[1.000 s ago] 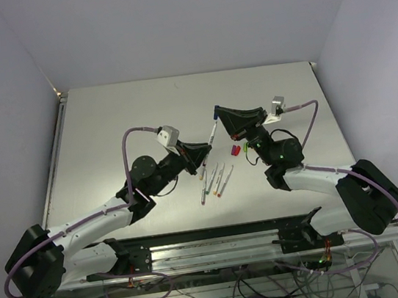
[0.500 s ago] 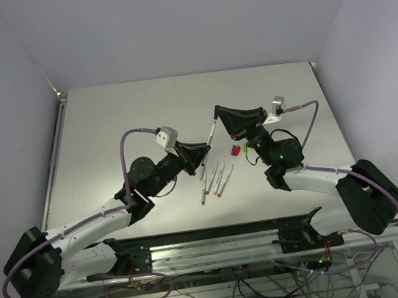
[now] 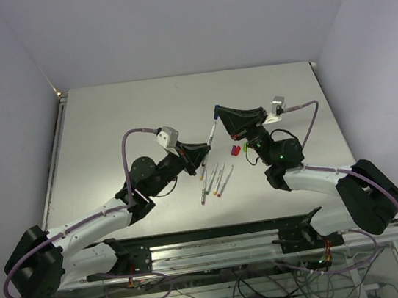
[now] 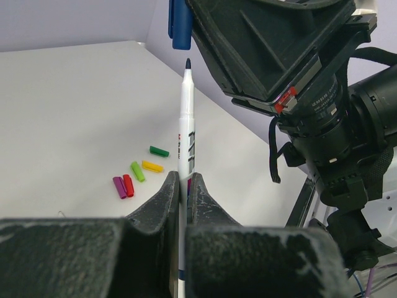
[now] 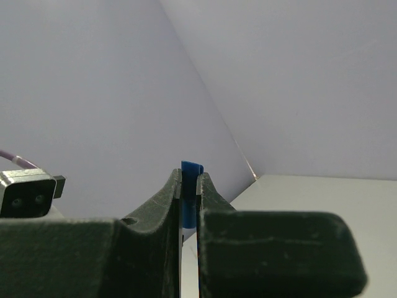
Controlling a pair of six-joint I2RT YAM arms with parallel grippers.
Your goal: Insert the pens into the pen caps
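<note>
L end effector (image 4: 183,180) clamps pen (image 4: 186,118) | R end effector (image 5: 188,177) clamps blue cap (image 5: 191,166)

You are working in a robotics lab, inside a screened test cell. Your desk (image 3: 108,132) is a bare pale slab, closed in at the back and both sides by plain lilac-white walls (image 3: 166,20). The left arm (image 3: 91,223) and the right arm (image 3: 321,172) are bolted at its near edge above a metal rail (image 3: 213,247). A purple cable (image 3: 128,148) loops from each arm's wrist, and a small grey camera box (image 3: 167,135) rides there. Below the rail you see an open frame full of loose wires (image 3: 241,291) and small lit electronics.
</note>
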